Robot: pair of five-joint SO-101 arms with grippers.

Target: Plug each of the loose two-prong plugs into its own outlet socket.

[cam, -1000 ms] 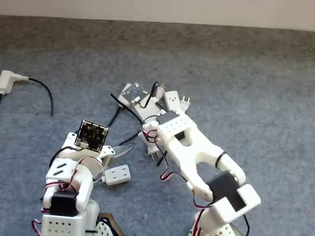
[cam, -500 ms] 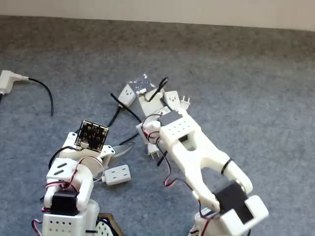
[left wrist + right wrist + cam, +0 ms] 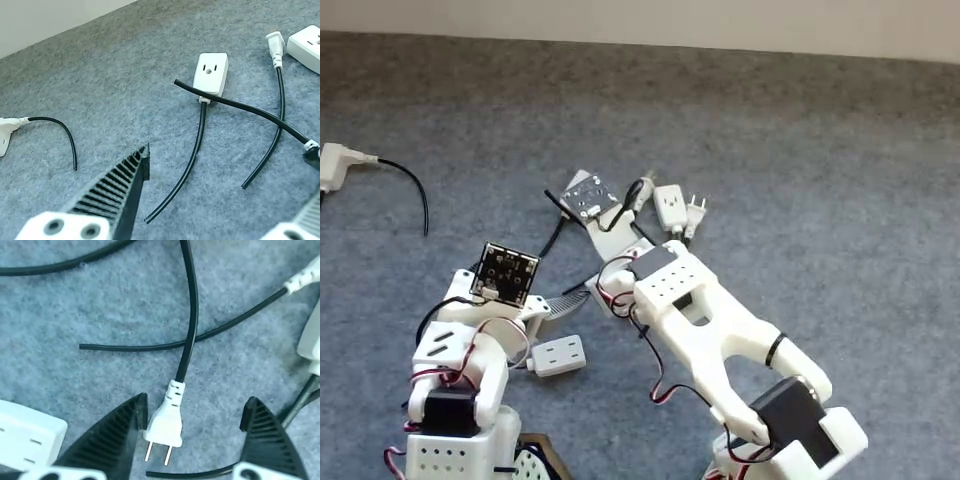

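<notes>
Both grippers released over a grey carpet (image 3: pixel 840 150) strewn with plugs and sockets.

High view: the left arm (image 3: pixel 460 370) sits at the near left, with a white socket (image 3: pixel 558 355) just right of it. The right arm (image 3: pixel 710 320) stretches toward the centre, where a second socket (image 3: pixel 670 205) and a pronged plug (image 3: pixel 693 213) lie side by side. A corded plug (image 3: pixel 335 165) lies at the far left. Left wrist view: the left gripper (image 3: pixel 225 185) is spread wide and holds nothing. Beyond it, black cords (image 3: pixel 240 107) cross in front of a cord-fed socket (image 3: pixel 212 72). Right wrist view: the right gripper (image 3: pixel 196 407) is parted. A white two-prong plug (image 3: pixel 165 427) lies on the carpet between its fingers, just beside one finger (image 3: pixel 117 432), ungrasped.
</notes>
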